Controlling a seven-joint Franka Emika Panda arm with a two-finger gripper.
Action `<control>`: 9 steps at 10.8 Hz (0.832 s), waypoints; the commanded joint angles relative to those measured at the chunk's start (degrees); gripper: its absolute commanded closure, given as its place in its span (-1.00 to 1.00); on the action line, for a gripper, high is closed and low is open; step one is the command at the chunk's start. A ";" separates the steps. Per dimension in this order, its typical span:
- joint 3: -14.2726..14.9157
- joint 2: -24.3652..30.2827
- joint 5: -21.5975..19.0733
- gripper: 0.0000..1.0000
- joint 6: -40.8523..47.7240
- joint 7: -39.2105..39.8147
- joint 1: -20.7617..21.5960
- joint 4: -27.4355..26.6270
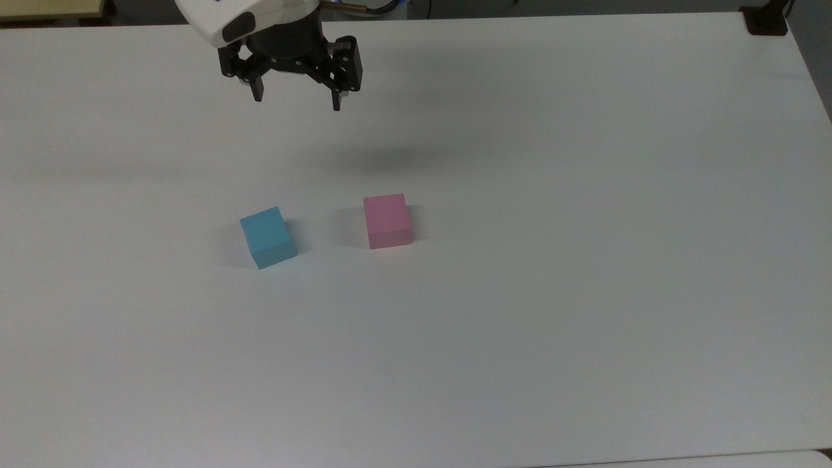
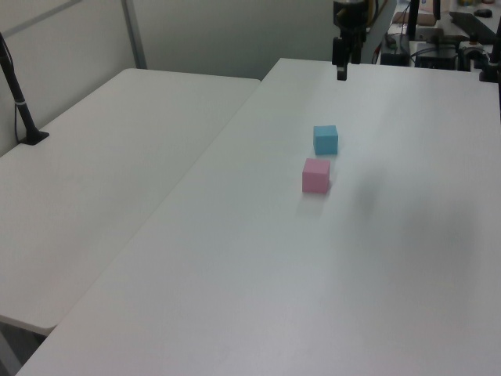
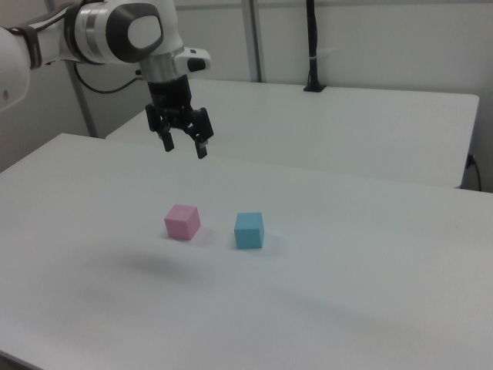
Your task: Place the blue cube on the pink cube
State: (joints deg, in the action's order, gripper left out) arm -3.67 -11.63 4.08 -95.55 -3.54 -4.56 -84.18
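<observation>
Blue cube sits flat on the white surface, just to the top view's left of the pink cube — near, not touching. Top view shows the blue one turned slightly askew to the pink one; being cubes, neither has a long axis. Gripper hangs above the surface, well behind both cubes, jaws spread, holding nothing. Right view shows the white arm; left view catches the gripper edge-on.

A robot lab room

A big robot arm is hanging over a plain white tabletop, and black camera stands are standing on another table.
</observation>
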 commanded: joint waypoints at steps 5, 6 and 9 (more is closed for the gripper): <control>0.86 0.91 -1.35 -1.00 0.19 -0.59 -0.19 -0.64; 0.86 0.91 -1.35 -1.00 0.19 -0.32 -0.19 -0.72; 0.86 -0.58 -1.26 -1.00 -1.29 3.34 -0.19 -0.81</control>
State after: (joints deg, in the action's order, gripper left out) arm -3.16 -11.58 3.93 -95.55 -3.54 -4.79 -84.28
